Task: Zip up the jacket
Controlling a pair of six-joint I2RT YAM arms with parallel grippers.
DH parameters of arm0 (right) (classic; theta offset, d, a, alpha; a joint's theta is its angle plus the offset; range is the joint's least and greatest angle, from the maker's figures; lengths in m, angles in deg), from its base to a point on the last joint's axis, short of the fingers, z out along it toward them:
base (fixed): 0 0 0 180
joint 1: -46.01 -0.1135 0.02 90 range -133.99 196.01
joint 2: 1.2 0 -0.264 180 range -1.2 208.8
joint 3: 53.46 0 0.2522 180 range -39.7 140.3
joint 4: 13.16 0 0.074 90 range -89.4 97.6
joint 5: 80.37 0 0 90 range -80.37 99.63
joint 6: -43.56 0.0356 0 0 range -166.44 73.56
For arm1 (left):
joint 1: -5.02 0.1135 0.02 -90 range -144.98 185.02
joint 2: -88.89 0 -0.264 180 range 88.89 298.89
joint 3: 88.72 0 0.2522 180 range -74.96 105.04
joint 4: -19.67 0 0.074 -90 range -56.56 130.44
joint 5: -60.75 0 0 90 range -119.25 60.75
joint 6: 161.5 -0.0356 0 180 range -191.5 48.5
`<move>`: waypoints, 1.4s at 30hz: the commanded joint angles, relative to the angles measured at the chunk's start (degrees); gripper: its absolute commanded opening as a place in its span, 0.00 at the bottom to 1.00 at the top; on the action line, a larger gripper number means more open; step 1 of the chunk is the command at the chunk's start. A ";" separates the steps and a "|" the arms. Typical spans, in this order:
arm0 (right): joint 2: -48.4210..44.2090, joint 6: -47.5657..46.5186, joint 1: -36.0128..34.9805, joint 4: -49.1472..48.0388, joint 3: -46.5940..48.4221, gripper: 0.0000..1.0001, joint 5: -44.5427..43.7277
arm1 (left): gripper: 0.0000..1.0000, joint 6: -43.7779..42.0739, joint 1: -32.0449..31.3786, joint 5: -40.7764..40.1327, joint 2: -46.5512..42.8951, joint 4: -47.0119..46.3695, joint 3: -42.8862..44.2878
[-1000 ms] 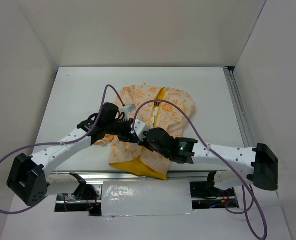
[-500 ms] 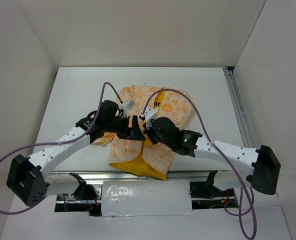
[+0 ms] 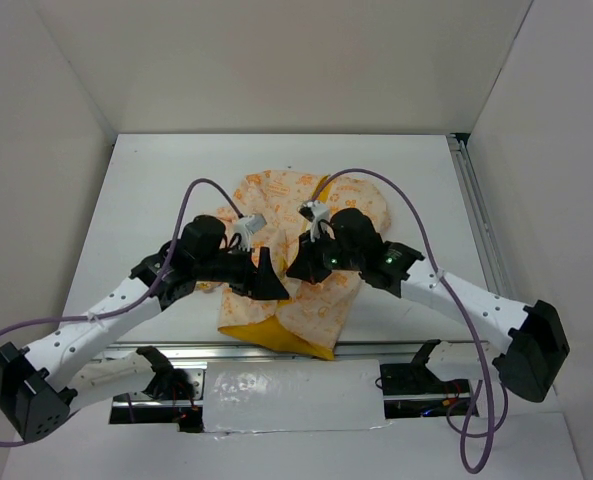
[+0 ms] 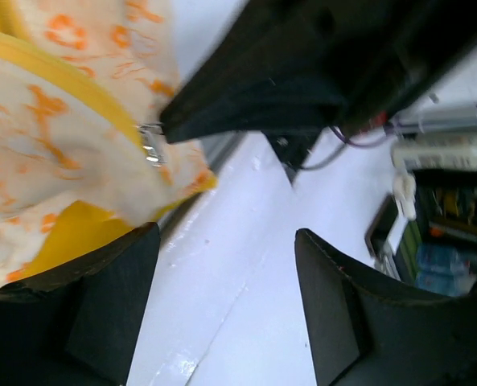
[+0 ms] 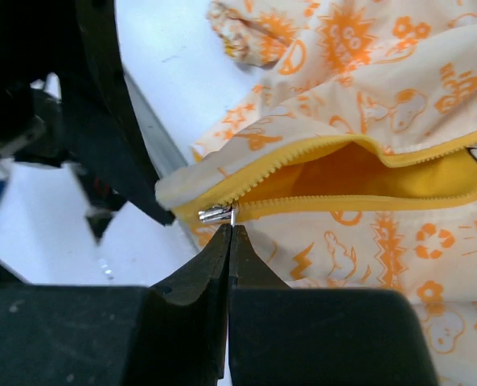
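Note:
The jacket [image 3: 276, 195] lies crumpled on the white table, cream with orange print, its yellow lining showing at the near hem. My right gripper [image 5: 230, 229] is shut on the metal zipper pull [image 5: 215, 214] at the hem end of the yellow zipper. Past the slider the zipper gapes open over the lining [image 5: 359, 173]. From above, the right gripper [image 3: 298, 270] sits mid-jacket. My left gripper [image 3: 268, 277] stands open just left of it, holding nothing. In the left wrist view its fingers [image 4: 117, 305] frame bare table, with the jacket [image 4: 53, 153] and slider [image 4: 151, 149] above them.
The table's near edge [image 3: 276, 350] runs just below the jacket's hem. Purple cables [image 3: 201, 185] arc over both arms. White walls close in the table on three sides. A power strip [image 4: 447, 149] and wiring lie off the table.
The left gripper has opened, let go of the jacket's hem and risen a little. The right gripper has turned in place, still shut on the pull.

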 commanded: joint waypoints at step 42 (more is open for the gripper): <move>-4.21 5.60 3.94 -1.18 -2.48 0.00 17.59 | 0.20 8.16 -8.03 -17.78 1.86 -4.80 0.73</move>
